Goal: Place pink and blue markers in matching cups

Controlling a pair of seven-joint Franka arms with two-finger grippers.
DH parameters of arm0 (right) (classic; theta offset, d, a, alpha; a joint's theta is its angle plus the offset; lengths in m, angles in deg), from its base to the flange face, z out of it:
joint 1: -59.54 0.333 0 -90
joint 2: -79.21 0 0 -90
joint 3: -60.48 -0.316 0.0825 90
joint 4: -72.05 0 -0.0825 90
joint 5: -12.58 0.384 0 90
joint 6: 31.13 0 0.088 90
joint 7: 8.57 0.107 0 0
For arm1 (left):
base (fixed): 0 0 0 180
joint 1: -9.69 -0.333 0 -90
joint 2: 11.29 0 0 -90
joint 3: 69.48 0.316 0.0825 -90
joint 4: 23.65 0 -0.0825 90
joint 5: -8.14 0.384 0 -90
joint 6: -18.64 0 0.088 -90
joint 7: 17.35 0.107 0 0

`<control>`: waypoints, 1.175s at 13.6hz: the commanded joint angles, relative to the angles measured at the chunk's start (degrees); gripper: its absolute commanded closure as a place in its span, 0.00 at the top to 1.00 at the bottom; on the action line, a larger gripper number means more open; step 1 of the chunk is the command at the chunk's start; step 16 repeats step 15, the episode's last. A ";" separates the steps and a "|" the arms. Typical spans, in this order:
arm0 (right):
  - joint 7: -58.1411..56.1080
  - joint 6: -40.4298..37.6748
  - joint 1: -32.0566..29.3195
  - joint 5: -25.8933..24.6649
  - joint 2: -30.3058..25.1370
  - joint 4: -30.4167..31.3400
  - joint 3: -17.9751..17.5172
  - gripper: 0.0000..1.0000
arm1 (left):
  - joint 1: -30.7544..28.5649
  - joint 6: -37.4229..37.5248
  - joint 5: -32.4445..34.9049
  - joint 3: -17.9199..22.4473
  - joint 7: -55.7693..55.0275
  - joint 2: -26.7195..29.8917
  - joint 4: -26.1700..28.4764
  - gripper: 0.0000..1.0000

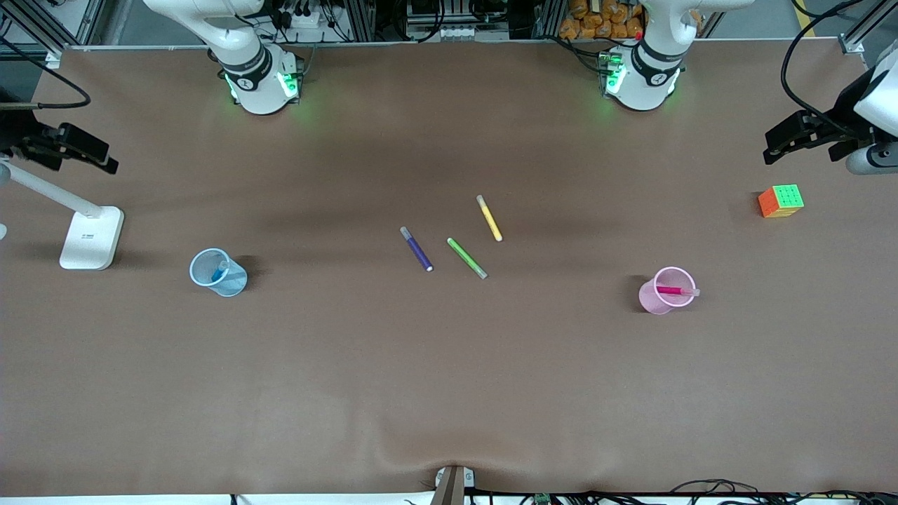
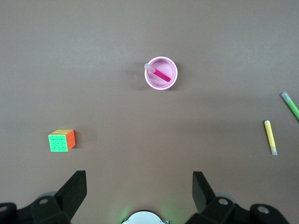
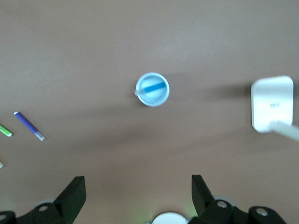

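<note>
The pale pink cup point(image 1: 659, 298) point(image 2: 161, 73) stands toward the left arm's end of the table. The pink marker point(image 1: 675, 290) point(image 2: 162, 74) leans inside it, its pale cap over the rim. Toward the right arm's end stands the light blue cup point(image 1: 218, 275) point(image 3: 152, 89), and the blue marker point(image 1: 220, 269) point(image 3: 154, 87) rests in it. My left gripper point(image 2: 139, 186) hangs high over the table near its own base, open and holding nothing. My right gripper point(image 3: 138, 191) is likewise high near its base, open, with nothing between its fingers. Both hands show in the front view.
A purple marker point(image 1: 416, 248), a green marker point(image 1: 466, 257) and a yellow marker point(image 1: 489, 217) lie mid-table. A colour cube point(image 1: 781, 200) sits near the left arm's end. A white lamp base point(image 1: 91, 237) stands near the right arm's end.
</note>
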 commanded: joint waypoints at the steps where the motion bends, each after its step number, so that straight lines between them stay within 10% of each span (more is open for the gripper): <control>1: 1.69 -1.06 1.53 -4.90 -1.83 0.75 0.77 1.00 | -0.15 -0.11 -1.17 -1.14 1.03 1.94 1.30 1.00; 16: -3.50 -1.50 1.09 0.18 -0.43 -1.54 0.50 1.00 | -0.85 0.85 -0.73 -1.59 -0.46 1.32 -1.60 1.00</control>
